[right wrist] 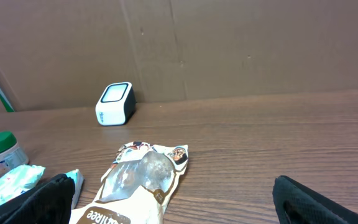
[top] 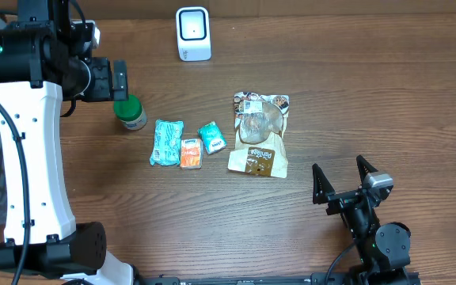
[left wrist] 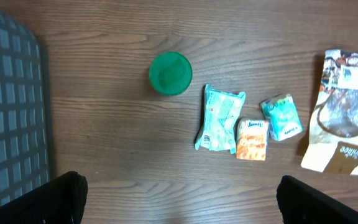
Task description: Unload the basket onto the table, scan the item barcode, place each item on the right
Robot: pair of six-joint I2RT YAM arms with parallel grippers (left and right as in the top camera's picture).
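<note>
Brown wooden table (top: 402, 87), overhead view: left gripper (top: 109, 79), jaws wide and empty, hangs high above the green-lidded jar (top: 131, 112); right gripper (top: 339, 170), likewise spread and empty, has the brown-and-white pouch (top: 260, 133) ahead and to its left, long axis running away from it toward the white scanner (top: 193, 33). Left wrist view: left gripper (left wrist: 179, 180) has the jar (left wrist: 170, 73) ahead, three small packets (left wrist: 247, 124) ahead and right, and the pouch (left wrist: 344, 121) at far right. Right wrist view: right gripper (right wrist: 173, 186) has the pouch (right wrist: 143, 177) close ahead and lengthwise, with the scanner (right wrist: 115, 104) well beyond it. Judgement: item unspecified; the right arm is nearer the pouch, the left nearer the jar.
</note>
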